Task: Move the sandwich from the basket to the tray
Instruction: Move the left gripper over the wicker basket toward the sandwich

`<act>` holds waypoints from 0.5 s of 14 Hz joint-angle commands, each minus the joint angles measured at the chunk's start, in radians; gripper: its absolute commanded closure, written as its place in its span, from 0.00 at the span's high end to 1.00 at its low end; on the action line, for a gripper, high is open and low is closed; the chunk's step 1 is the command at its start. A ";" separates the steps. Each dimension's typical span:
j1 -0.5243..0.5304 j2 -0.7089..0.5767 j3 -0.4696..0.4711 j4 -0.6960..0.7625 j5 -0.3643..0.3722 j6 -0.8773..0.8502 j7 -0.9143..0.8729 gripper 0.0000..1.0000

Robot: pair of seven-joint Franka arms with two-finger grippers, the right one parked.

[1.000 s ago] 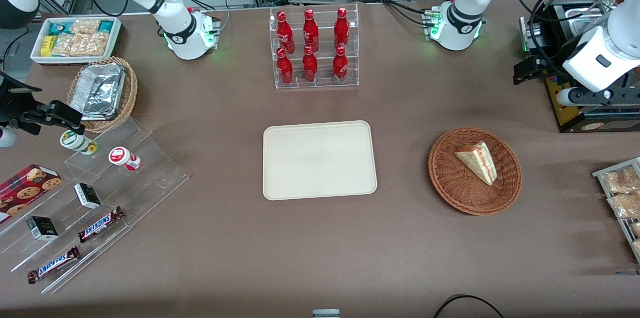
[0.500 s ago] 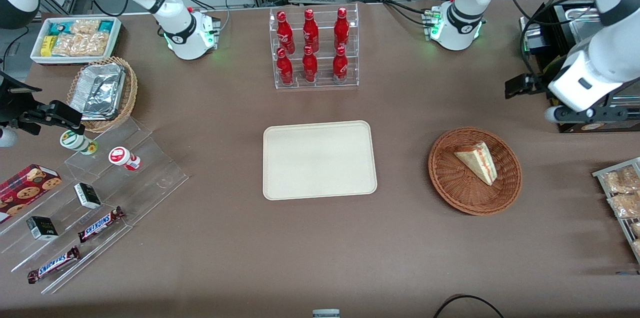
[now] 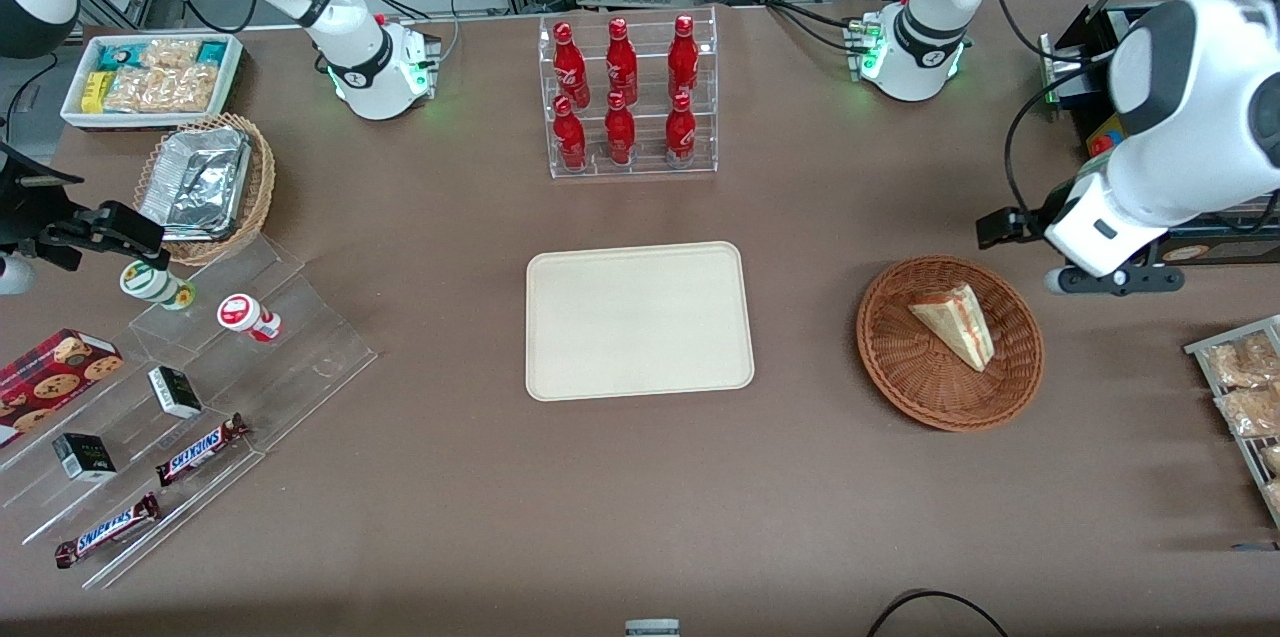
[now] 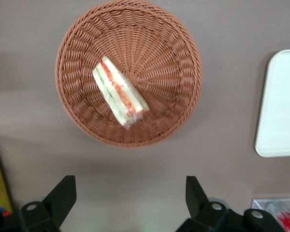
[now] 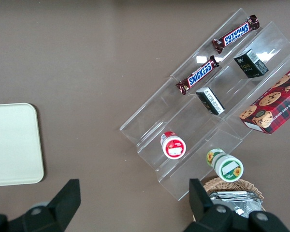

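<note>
Front view: the sandwich (image 3: 953, 324) lies in the round brown basket (image 3: 905, 372), near the middle of the basket. The cream tray (image 3: 638, 320) sits bare at the middle of the bench, well apart from the basket, toward the parked arm's end. The claw (image 3: 1090, 279) hangs above the bench just beside the basket's rim, toward the working arm's end and a little farther from the camera than the sandwich; it touches nothing. A rack of red bottles (image 3: 625, 97) stands farther from the camera than the tray.

Left wrist view: the claw (image 4: 128, 195) looks straight down, its two fingers (image 4: 63, 195) spread wide with nothing between them. The sandwich (image 4: 120, 91) shows its red, white and green filling edge, resting near the middle of the basket (image 4: 174, 58). A corner of the tray (image 4: 280, 101) shows near the basket (bare as well).

Right wrist view: one end of the tray (image 5: 12, 145) and a clear stepped stand with snack bars (image 5: 198, 75) appear; the sandwich does not.

By my reading the task is at its very start: nothing is lifted or moved. Left to do are the reach over the basket, the grip, the carry and the setting down on the tray.
</note>
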 commanded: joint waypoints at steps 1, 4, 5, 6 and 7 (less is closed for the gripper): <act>0.016 -0.013 0.001 -0.114 0.010 0.136 0.013 1.00; 0.028 0.022 0.002 -0.157 0.010 0.245 0.001 1.00; 0.030 0.036 0.002 -0.168 0.010 0.273 -0.002 1.00; 0.030 0.042 0.002 -0.178 0.010 0.299 -0.019 1.00; 0.030 0.050 0.002 -0.197 0.010 0.329 -0.045 1.00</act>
